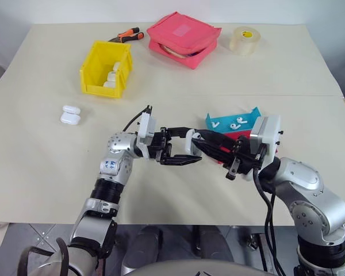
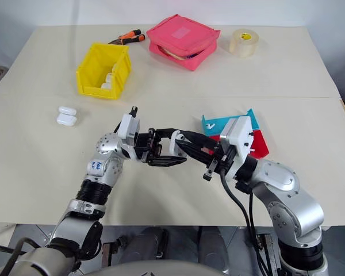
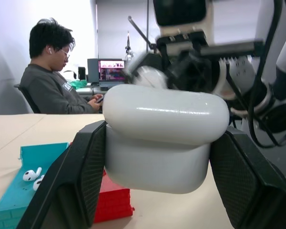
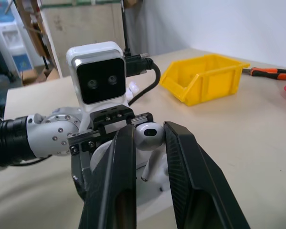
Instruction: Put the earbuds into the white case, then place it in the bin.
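Note:
My left gripper [image 1: 190, 146] is shut on the white case [image 3: 162, 143], held above the table's middle. My right gripper [image 1: 199, 138] comes in from the right, tip to tip with the left. It is shut on one of the earbuds [image 4: 149, 134], whose stem points down at the white case [image 4: 150, 186] just below it. Three more earbuds [image 1: 234, 122] lie in a teal tray [image 1: 250, 118] behind the right gripper. The yellow bin [image 1: 106, 69] stands at the far left with several white cases inside.
One more white case lies on the table left of my arms. A red tray [image 2: 260, 145] sits by the teal one. A pink pouch [image 1: 183, 39], a tape roll [image 1: 244, 40] and orange-handled pliers [image 1: 126, 35] line the far edge. A person [image 3: 52, 81] sits beyond.

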Tool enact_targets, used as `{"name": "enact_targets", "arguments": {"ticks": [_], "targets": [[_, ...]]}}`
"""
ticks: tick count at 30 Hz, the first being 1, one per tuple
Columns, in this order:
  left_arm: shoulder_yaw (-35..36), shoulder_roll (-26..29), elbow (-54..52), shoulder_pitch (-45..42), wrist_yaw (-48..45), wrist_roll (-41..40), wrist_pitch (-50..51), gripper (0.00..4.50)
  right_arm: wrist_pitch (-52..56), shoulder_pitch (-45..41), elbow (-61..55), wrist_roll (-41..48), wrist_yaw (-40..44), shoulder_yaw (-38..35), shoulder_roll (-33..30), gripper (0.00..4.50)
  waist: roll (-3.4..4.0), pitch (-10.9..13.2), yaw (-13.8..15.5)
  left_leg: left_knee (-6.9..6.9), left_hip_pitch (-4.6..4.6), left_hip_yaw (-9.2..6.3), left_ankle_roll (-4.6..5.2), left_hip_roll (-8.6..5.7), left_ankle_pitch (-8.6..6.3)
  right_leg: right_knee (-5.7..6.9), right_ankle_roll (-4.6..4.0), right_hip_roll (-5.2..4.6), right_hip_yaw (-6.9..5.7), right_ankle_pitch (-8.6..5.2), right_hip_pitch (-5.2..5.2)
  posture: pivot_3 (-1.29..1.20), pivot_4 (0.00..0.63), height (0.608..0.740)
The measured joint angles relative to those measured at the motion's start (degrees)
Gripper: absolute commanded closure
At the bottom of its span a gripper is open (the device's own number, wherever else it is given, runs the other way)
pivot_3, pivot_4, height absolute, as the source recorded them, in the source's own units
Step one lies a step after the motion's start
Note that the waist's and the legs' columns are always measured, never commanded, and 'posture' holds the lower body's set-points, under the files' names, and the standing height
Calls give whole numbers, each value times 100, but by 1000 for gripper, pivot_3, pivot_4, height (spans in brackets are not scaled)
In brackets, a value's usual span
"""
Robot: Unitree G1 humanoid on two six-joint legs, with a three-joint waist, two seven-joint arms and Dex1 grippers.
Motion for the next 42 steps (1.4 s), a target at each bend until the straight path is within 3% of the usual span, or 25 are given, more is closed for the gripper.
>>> {"name": "enact_targets", "arguments": {"ticks": [13, 31, 42], "targets": [[-22, 55, -241, 182, -149, -11, 177, 1658, -891, -205, 661, -390, 55, 439, 207, 4007, 0, 0, -14, 0, 1, -1, 0, -1, 0, -1, 0, 1, -1, 0, 1, 0, 150, 740], [26, -92, -262, 141, 60, 5, 284, 1658, -1664, 230, 912, -600, 166, 533, 189, 4007, 0, 0, -36, -1, 2, -1, 0, 0, 0, -1, 0, 3, -1, 0, 1, 0, 150, 740], [53, -64, -160, 109, 140, 76, 276, 1658, -1764, 517, 831, -595, 349, 314, -495, 4007, 0, 0, -20, -3, 1, 0, 0, -1, 0, -5, 0, 3, 0, 0, 2, 0, 150, 740]]}}
